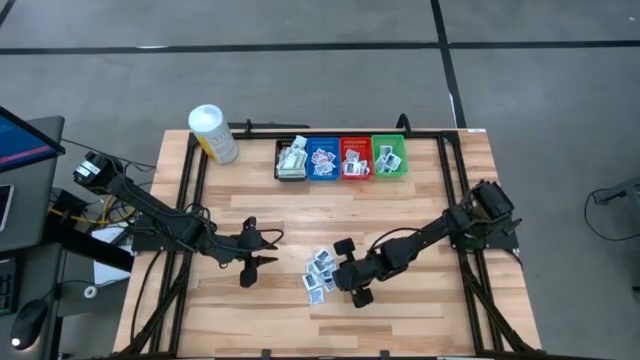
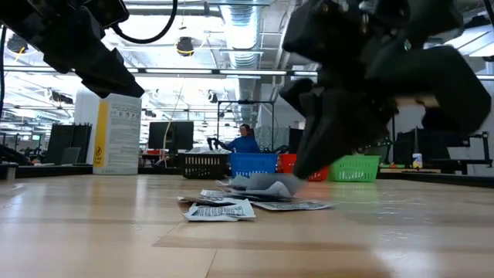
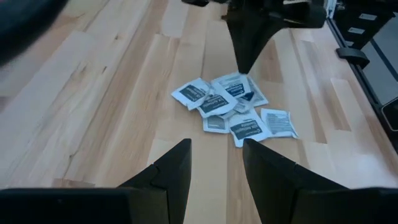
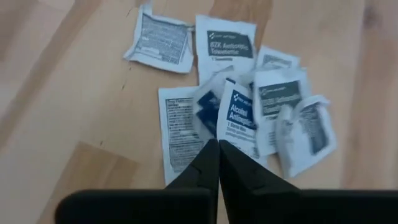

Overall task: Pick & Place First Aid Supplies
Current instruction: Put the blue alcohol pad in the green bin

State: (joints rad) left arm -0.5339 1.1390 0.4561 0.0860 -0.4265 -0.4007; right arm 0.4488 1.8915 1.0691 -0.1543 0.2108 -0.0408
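Observation:
A small pile of first aid supplies (image 1: 320,275), flat white packets with blue or dark marks, lies on the wooden table near its front middle. My right gripper (image 4: 217,144) slants down onto the pile from the right, shut on one packet with a blue label (image 4: 239,115). In the low view that packet (image 2: 266,184) curves up off the pile toward the fingertips. My left gripper (image 1: 272,250) hovers open to the left of the pile, pointing at it, with nothing between its fingers (image 3: 177,165). My right gripper pinches the blue-labelled packet by its near edge (image 4: 231,144) between its two fingertips. The fingers come slanting down from the table's right. The pinched end is raised a little, and the packet's other end (image 2: 239,185) rests on the pile.
Four small bins stand in a row at the table's far edge: black (image 1: 292,160), blue (image 1: 322,158), red (image 1: 355,158) and green (image 1: 388,157), each holding packets. A white tub with a yellow label (image 1: 213,133) stands at the far left. Bare wood surrounds the pile.

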